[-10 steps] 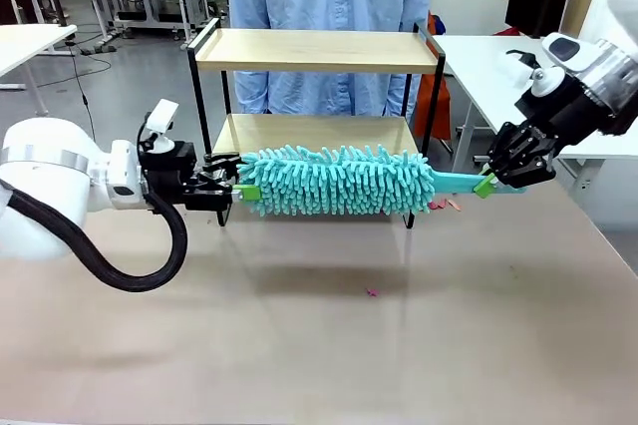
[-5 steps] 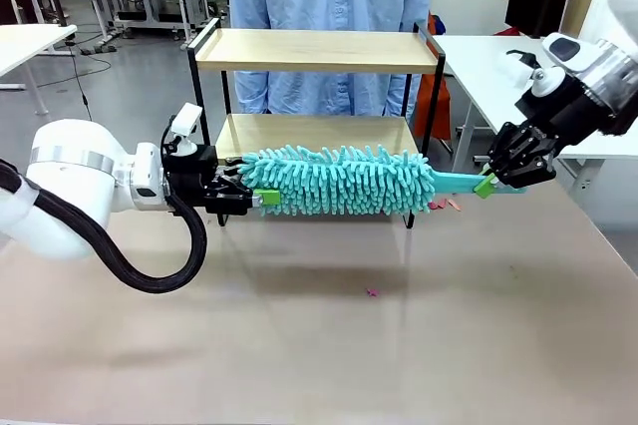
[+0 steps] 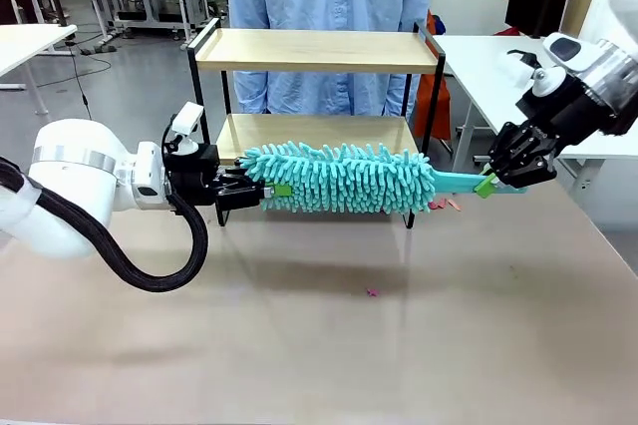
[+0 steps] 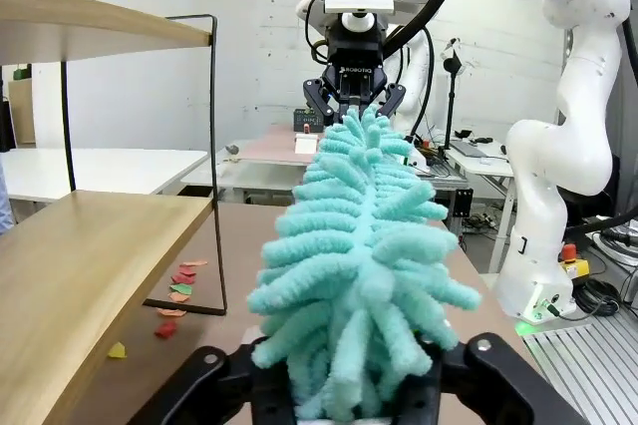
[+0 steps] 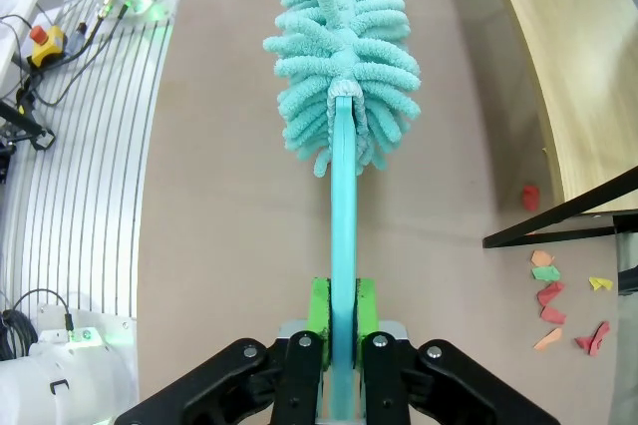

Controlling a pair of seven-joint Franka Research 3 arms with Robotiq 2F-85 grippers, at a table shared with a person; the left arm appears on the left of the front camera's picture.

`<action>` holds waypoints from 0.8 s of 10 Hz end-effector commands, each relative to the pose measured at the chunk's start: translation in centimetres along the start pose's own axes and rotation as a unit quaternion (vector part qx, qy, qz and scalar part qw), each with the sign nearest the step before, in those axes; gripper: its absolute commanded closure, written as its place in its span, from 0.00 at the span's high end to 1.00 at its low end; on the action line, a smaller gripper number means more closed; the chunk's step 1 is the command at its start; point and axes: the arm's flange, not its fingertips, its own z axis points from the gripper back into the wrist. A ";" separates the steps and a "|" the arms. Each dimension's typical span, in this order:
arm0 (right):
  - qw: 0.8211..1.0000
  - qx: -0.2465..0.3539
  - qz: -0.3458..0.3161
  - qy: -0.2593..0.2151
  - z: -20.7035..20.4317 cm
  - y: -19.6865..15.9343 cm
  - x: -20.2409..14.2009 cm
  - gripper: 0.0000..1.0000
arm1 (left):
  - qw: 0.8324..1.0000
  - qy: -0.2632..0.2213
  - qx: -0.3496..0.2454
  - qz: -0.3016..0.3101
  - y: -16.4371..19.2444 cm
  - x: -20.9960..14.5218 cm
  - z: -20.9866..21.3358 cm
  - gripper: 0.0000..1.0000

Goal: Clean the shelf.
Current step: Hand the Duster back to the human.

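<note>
A wide tan table [image 3: 329, 345] fills the near ground, with white tables and metal-framed benches in the room beyond and a person in a light blue shirt [image 3: 329, 6] standing at the far side. The shelf [image 3: 317, 51] stands at the table's far middle, its two wooden boards running left to right in a black frame. In front of its lower board a teal duster [image 3: 339, 178] hangs level above the table, long axis left to right, fluffy head to the left and flat handle [image 3: 459, 184] to the right. The left gripper [image 3: 267, 191] is closed on the fluffy tip of the head; the right gripper [image 3: 486, 186] is clamped on the handle end, green pads pressing both faces of it in the right wrist view. Small coloured paper scraps [image 5: 558, 295] lie on the table by the shelf's right leg, one pink scrap [image 3: 372, 292] lies nearer the middle, and a yellow scrap [image 4: 117, 350] lies among those by the leg
</note>
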 end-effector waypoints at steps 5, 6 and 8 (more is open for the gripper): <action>1.000 -0.002 -0.001 -0.016 0.1 0.2 0.3 0.13 | 1.000 -0.009 -0.025 0.004 0.0 0.4 0.0 0.00; 1.000 -0.002 -0.001 -0.016 0.1 0.2 0.3 0.13 | 1.000 -0.009 -0.021 -0.005 0.1 0.5 -0.1 0.00; 1.000 0.000 -0.001 0.000 0.1 0.0 -0.1 0.68 | 1.000 -0.007 -0.012 0.002 -0.3 0.1 -0.2 0.00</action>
